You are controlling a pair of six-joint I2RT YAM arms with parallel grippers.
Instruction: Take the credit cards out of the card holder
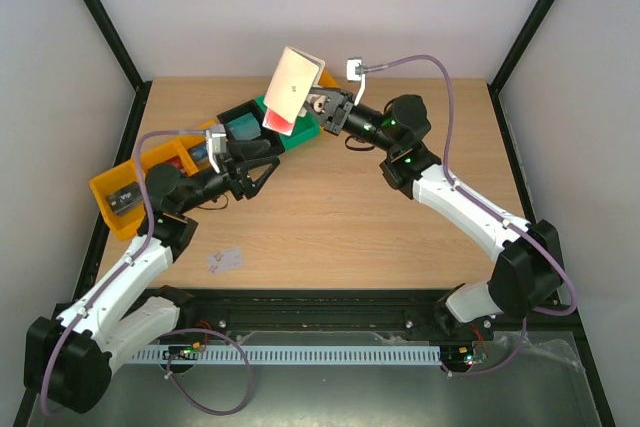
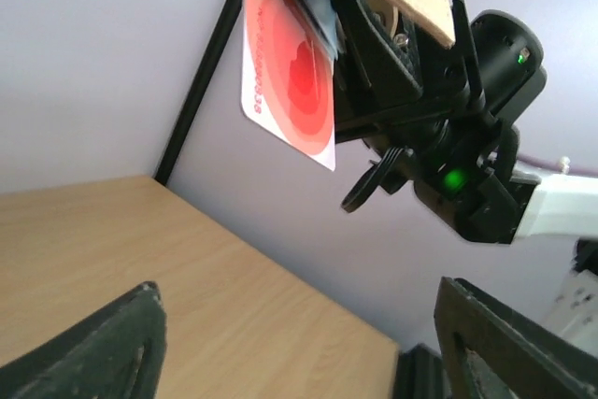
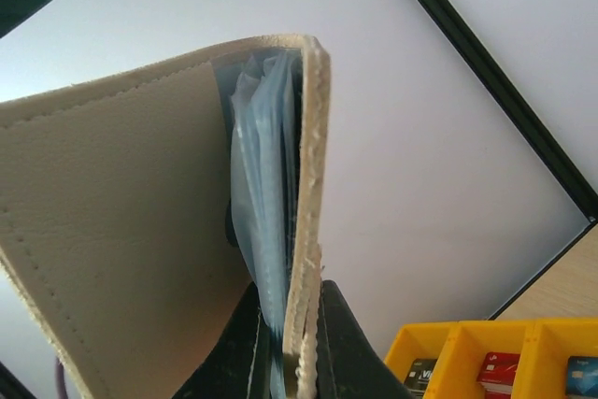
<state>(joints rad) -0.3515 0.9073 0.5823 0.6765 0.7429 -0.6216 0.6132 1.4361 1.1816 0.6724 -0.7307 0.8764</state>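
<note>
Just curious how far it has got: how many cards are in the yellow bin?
3 show, one per compartment of the yellow bin: a dark card, a red card and a blue card. More may be hidden outside the wrist view.

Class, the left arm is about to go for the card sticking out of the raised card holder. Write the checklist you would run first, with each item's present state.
1. Right gripper clamped on the card holder: ok.
2. Red-and-white credit card protrudes from the holder's lower edge: ok.
3. Left gripper jaws open and empty: ok.
4. Card between the left fingers: not ok; it hangs above them, apart.
5. Holder raised off the table: ok.
6. Other cards left in the blue pockets: cannot tell.
</note>
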